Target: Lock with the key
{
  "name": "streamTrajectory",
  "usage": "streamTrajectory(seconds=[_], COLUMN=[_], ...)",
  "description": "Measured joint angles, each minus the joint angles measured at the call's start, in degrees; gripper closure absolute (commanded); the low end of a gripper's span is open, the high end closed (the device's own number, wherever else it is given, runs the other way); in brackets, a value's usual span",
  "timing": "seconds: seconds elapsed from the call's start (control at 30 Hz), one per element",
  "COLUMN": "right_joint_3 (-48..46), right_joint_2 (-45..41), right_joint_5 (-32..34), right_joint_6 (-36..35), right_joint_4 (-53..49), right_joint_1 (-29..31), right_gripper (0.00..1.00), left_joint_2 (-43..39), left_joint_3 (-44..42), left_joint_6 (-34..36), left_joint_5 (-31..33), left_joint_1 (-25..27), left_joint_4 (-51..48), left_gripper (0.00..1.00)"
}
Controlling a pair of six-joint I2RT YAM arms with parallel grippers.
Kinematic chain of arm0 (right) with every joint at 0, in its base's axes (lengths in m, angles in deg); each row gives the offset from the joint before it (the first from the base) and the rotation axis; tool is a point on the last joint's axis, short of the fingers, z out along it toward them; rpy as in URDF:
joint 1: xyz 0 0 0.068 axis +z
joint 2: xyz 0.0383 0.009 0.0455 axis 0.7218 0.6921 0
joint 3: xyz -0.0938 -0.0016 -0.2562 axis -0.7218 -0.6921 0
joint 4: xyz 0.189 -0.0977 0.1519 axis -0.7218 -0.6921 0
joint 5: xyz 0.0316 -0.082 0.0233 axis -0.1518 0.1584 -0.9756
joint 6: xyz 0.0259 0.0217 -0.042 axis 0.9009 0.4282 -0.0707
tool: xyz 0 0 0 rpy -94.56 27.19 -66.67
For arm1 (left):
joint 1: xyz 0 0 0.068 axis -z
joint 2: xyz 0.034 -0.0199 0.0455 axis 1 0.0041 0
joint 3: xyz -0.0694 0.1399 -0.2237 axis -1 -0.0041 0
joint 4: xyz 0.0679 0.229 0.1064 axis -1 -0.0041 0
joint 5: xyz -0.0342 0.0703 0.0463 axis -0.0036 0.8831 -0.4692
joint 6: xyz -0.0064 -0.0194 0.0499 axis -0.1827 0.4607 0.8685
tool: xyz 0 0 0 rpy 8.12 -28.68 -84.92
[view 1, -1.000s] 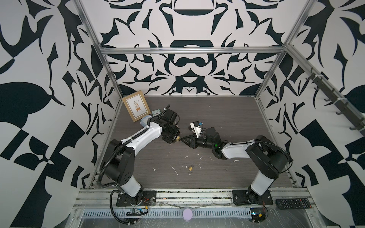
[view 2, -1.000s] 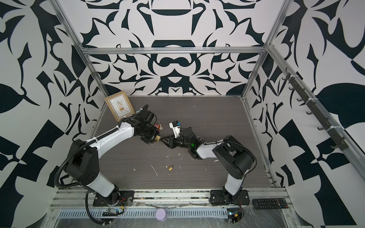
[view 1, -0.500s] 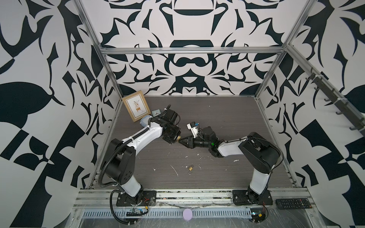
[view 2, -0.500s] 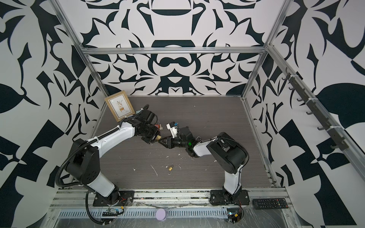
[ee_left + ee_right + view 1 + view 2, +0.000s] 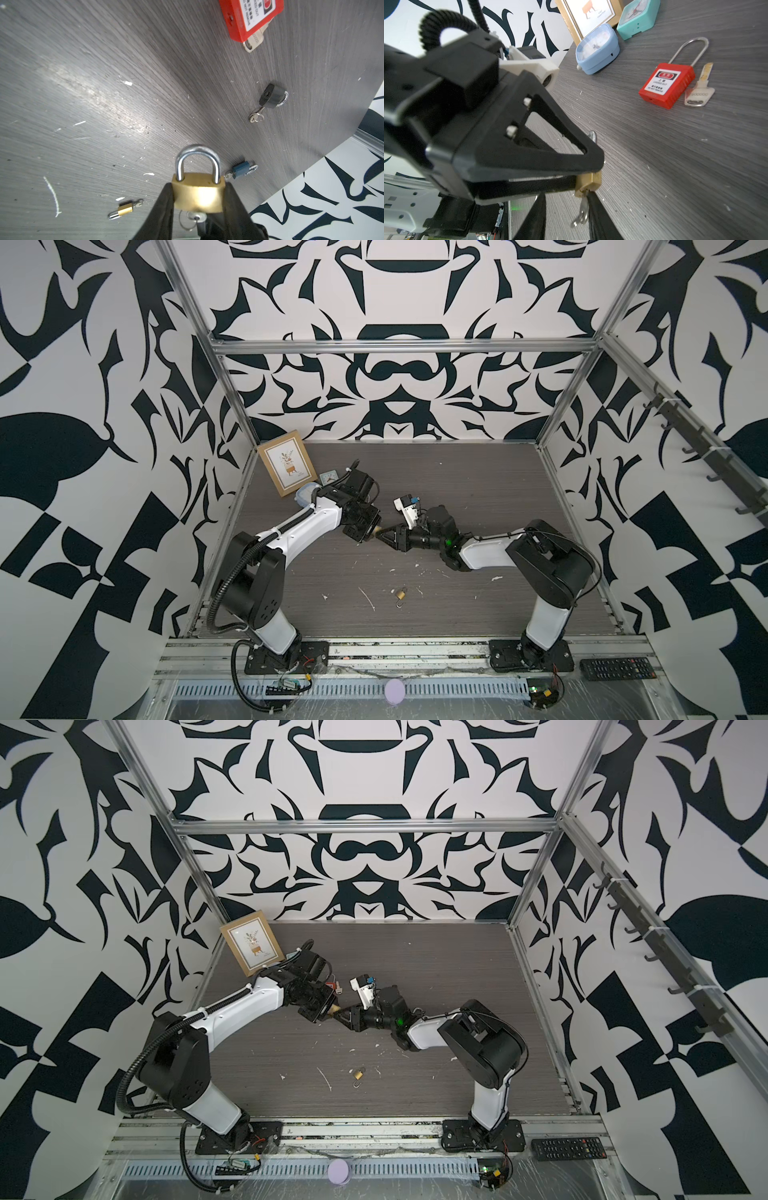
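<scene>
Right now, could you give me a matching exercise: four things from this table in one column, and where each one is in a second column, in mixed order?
Things
1. large brass padlock
2. red padlock
3. small brass padlock
4. picture frame

Places
A. at the far left corner of the table
B. lying beside a loose silver key
C. clamped in the left gripper
D. lying in the open, nearer the arm bases

Pairs: 1-C, 2-B, 3-D, 4-A

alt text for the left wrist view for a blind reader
A brass padlock, shackle closed and a key in its keyhole, is clamped in the left gripper. Beyond it on the grey table lie a red lockout padlock, a black padlock, a blue padlock and a small brass padlock.
</scene>
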Motion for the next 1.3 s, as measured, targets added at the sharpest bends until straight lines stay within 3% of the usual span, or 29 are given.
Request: streamTrajectory(seconds=[0.77, 1.3], right_joint_3=[0.02, 0.00], right_joint_2=[-0.81, -0.81], right_joint_5=[2.51, 2.23], right_joint_6=[-3.91, -3.56], right_joint_4=[-4.94, -5.33], right_joint_1=[-0.55, -0.61], right_gripper=[1.00, 1.00], left_joint_2=[0.63, 0.63], left_joint_3=[0.00, 0.00], left_joint_6=[0.00, 0.22], left_joint_5=[-1.40, -0.68], left_joint_1=[0.02, 0.00], left_joint_4=[0.04, 0.04], left_gripper=[1.00, 1.00])
